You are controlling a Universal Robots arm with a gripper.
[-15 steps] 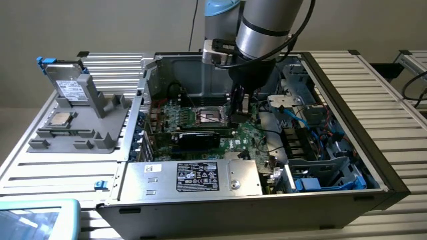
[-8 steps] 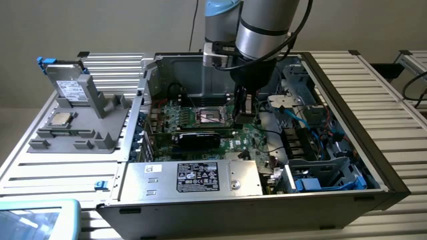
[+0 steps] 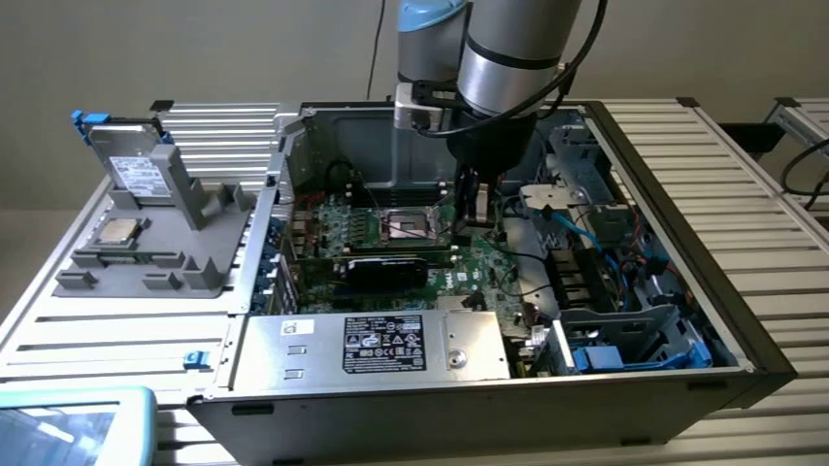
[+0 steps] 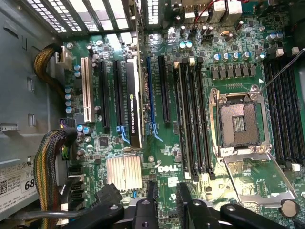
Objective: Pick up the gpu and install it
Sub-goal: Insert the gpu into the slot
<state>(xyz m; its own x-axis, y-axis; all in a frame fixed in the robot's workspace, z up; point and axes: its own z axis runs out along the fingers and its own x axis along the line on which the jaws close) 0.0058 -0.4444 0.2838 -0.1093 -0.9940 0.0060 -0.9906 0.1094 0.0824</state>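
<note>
The gpu (image 3: 388,266) stands upright on its edge in a slot of the motherboard, inside the open computer case (image 3: 674,175). In the wrist view the gpu (image 4: 134,102) shows edge-on as a black card with a printed label, seated between the long slots. My gripper (image 3: 469,216) hangs over the board a little toward the exterior view's right of the card, beside the processor socket (image 3: 412,225). Its two dark fingers (image 4: 148,210) stand apart with nothing between them, and the gripper (image 4: 166,210) touches neither the card nor the board.
A grey fixture (image 3: 155,262) on the exterior view's left holds a silver drive with blue tabs (image 3: 130,165), a processor chip (image 3: 119,231) and a green memory stick (image 3: 127,257). The power supply (image 3: 376,345), blue cables (image 3: 577,228) and drive cage (image 3: 635,330) crowd the case.
</note>
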